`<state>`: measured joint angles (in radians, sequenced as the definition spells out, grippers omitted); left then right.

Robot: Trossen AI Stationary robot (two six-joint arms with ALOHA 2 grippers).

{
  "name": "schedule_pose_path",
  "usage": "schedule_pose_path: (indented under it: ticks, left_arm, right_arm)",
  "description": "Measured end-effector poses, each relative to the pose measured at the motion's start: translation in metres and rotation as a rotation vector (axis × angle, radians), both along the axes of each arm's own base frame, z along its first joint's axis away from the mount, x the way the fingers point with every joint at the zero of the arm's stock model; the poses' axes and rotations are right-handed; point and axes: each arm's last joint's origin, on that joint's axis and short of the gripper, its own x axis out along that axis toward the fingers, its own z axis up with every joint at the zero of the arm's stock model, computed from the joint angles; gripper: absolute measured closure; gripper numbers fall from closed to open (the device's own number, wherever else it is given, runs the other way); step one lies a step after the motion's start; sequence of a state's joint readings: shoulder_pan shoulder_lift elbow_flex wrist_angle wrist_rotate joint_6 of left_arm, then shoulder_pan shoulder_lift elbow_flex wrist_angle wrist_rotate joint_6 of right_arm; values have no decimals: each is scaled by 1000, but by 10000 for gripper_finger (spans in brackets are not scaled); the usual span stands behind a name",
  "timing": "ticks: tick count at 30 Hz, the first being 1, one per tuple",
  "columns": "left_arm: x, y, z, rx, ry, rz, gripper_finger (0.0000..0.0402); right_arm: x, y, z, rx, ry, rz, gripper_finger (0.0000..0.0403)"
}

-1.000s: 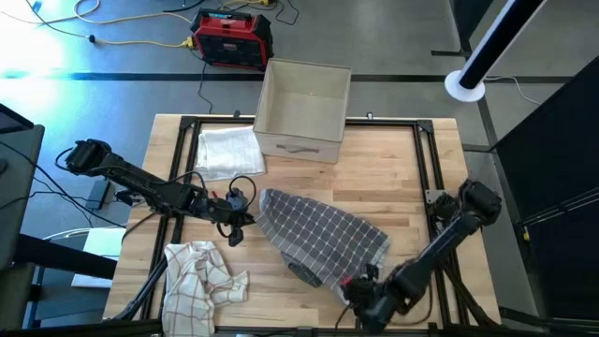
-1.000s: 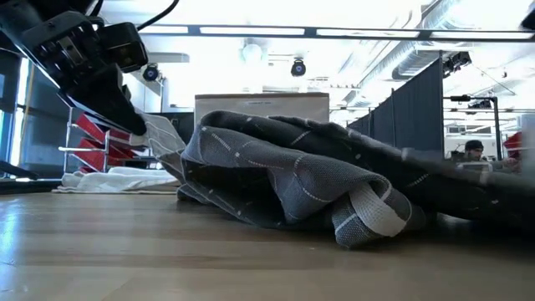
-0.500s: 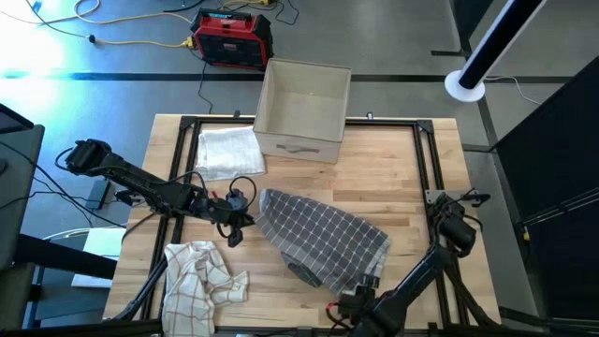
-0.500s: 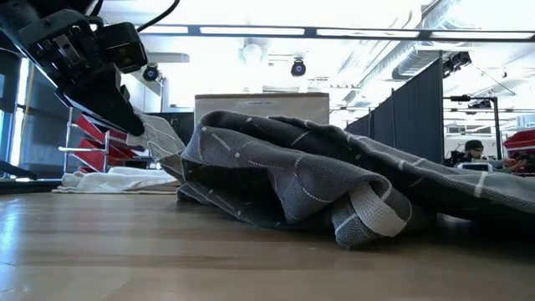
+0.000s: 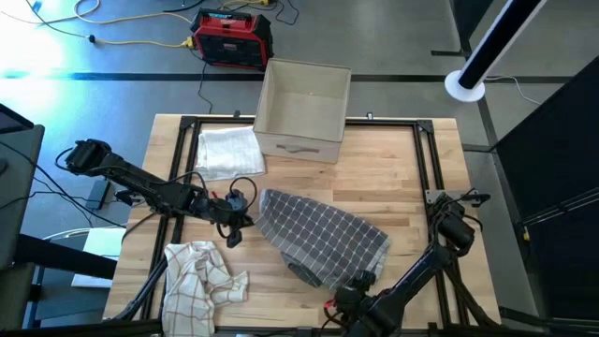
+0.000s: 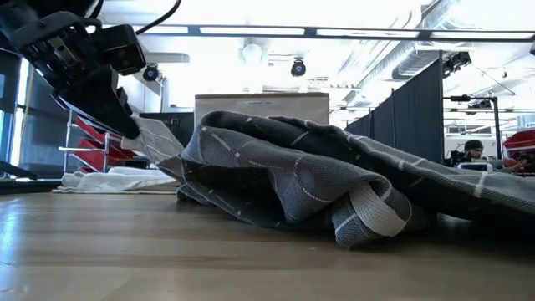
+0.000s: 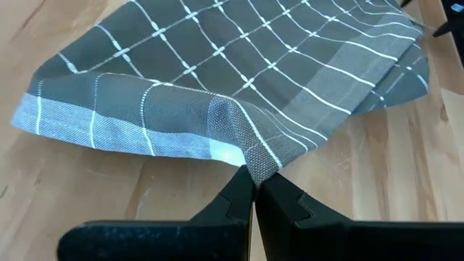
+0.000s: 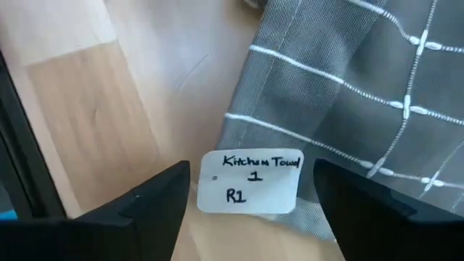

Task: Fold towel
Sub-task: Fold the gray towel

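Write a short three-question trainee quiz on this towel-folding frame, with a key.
1. True or false: the left gripper is shut on the grey towel.
2. What lies between the right gripper's open fingers? A) a white tag B) a sponge C) a cup
3. Fill in: the box stands at the table's ____ edge, beside a folded white cloth.

Key: 1 true; 2 A, the tag; 3 far.
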<state>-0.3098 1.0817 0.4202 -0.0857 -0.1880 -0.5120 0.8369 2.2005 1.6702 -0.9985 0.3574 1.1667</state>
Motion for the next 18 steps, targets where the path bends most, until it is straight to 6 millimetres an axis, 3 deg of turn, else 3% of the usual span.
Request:
schedule_pose_path:
  ticks: [7, 10, 13, 17, 18]
  left_arm:
    - [0, -1, 0, 5, 3, -22, 401]
    - [-1, -1, 0, 6, 6, -29, 401]
    - [-2, -1, -1, 5, 22, -33, 401]
    - [-2, -1, -2, 6, 28, -34, 401]
    - [-2, -1, -2, 7, 28, -34, 401]
  right_arm:
    - [3, -7, -20, 140, 41, -46, 132]
    - [-1, -10, -27, 138, 45, -86, 161]
    - [-2, -12, -28, 122, 53, -104, 231]
    - [-2, -13, -29, 113, 57, -106, 372]
    - [-2, -13, -29, 114, 57, -110, 385]
